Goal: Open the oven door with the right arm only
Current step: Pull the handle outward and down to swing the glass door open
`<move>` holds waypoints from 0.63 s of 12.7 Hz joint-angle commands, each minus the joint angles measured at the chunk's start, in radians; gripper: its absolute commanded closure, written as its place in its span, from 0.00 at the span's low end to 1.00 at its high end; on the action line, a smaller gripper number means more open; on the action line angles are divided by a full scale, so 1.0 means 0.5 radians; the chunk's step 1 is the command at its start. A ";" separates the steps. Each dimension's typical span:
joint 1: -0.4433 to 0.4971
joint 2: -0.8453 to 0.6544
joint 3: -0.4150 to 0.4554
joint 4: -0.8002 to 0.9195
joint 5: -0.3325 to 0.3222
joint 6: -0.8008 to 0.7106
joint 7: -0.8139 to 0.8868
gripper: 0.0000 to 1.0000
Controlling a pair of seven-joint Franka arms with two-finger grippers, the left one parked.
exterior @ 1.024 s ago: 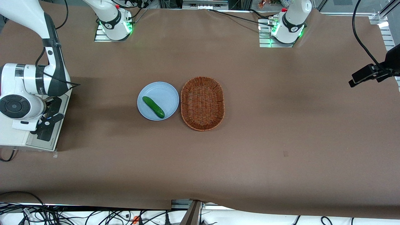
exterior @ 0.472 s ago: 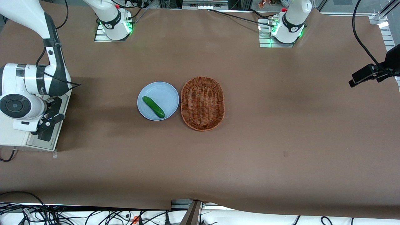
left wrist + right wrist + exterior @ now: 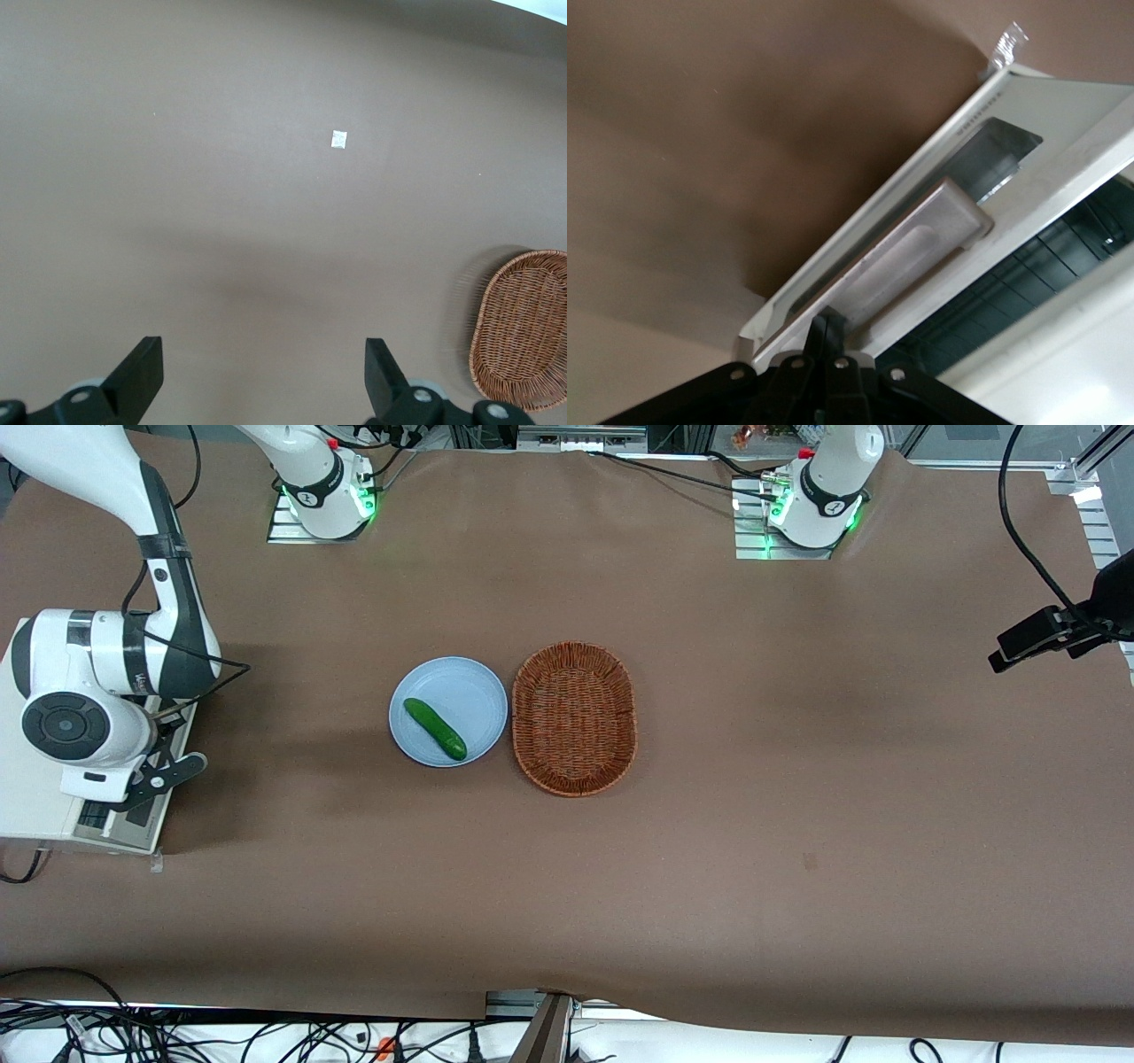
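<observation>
Starting nearest, at the working arm's end of the worktop (image 3: 797, 779): found there, the oven door (image 3: 877, 208), hinged off the small white oven (image 3: 27, 806) and tipped partway out, not yet flat. Proof of the gap in the wrist view, with the dark wire rack (image 3: 1028, 274) peeking through between door and body. Just above the door, the gripper (image 3: 830, 326), fingers (image 3: 819, 329) drawn almost together and seemingly pinching one end of the silver handle (image 3: 917, 237). Probably gripped at that end rather than mid-bar to keep the wrist clear of the swinging panel. Hanging over the oven top, the right arm (image 3: 106, 664), elbow bent and wrist turned sideways, likely so as to follow the door's arc outward and down. Looks like mid-pull, roughly halfway through the job. Calls next for a curved path, not a straight tug, or else risks slipping off the smooth bar or dragging the light oven across the worktop. Farther off, toward mid-worktop: a pale blue plate (image 3: 461, 691) carrying a cucumber (image 3: 434, 729), just beside a woven basket (image 3: 518, 691). Well apart from the door's swing, so no obstacle there.
</observation>
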 commanded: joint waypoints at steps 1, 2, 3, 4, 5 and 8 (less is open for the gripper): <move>-0.022 0.116 -0.009 -0.008 0.048 0.194 0.040 1.00; -0.022 0.141 -0.009 -0.008 0.079 0.210 0.053 1.00; -0.022 0.165 -0.009 -0.008 0.118 0.228 0.068 1.00; -0.022 0.190 -0.009 -0.008 0.152 0.256 0.071 1.00; -0.022 0.215 -0.009 -0.008 0.189 0.286 0.095 1.00; -0.025 0.282 -0.009 -0.008 0.226 0.360 0.099 1.00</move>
